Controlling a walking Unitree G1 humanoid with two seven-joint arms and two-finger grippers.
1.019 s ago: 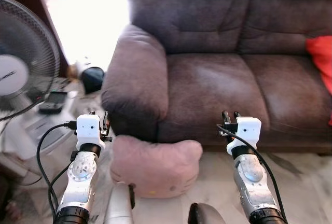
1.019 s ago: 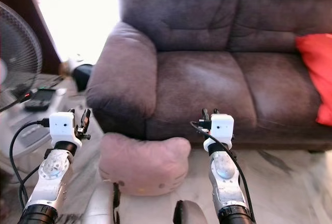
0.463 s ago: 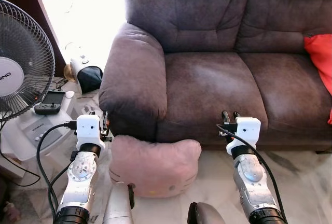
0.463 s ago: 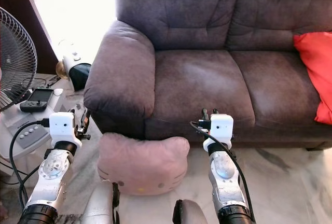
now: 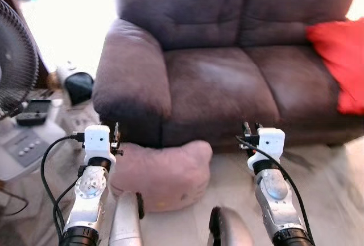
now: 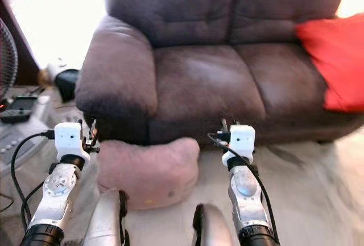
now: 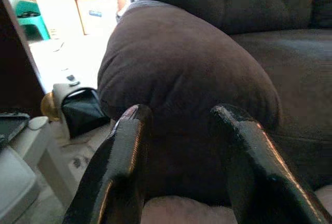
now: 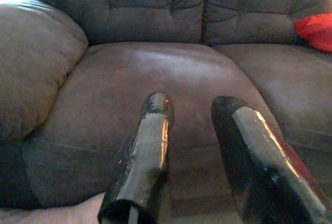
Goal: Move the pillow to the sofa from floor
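Nearest us, our left claw [image 5: 115,136] hangs at about 8 o'clock and our right claw [image 5: 250,130] at about 4 o'clock, each with its fingers parted and holding nothing. Between them, the pink pillow [image 5: 161,172] lies on the pale floor [image 5: 324,189], pressed against the front of the brown sofa [image 5: 216,86]. Farther off, a red cushion [image 5: 338,64] rests on the seat at 2 o'clock, and a fan [image 5: 17,64] stands at 9 o'clock.
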